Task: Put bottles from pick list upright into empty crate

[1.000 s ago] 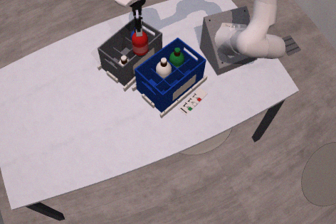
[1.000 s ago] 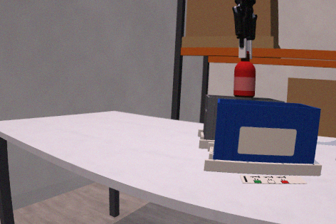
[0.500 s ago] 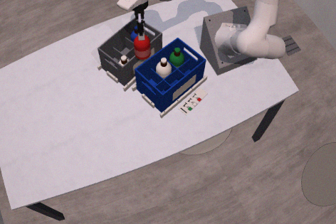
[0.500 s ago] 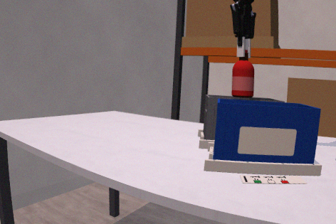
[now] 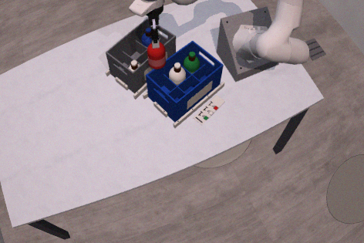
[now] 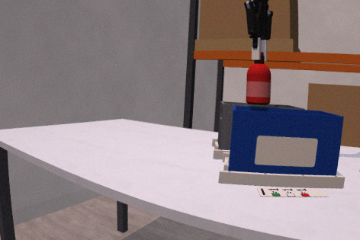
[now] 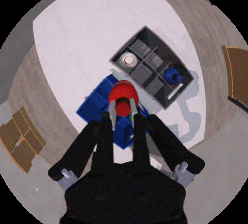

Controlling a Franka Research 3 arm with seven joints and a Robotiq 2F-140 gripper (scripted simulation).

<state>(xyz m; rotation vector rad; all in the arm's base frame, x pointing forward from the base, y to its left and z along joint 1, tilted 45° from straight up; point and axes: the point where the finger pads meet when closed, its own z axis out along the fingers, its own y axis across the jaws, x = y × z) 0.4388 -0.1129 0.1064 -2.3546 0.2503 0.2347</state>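
Above the seam between the two crates hangs the red bottle, its neck clamped in the closed hand; its long axis runs straight down from the fingers, base clear of the rims in the exterior view; the blue crate lies just to the right and nearer in the top view, touching the grey crate; a white bottle and a green bottle fill two far cells, so the next travel probably runs right and near toward a free cell; the pick list lies on the desk just in front of the blue crate
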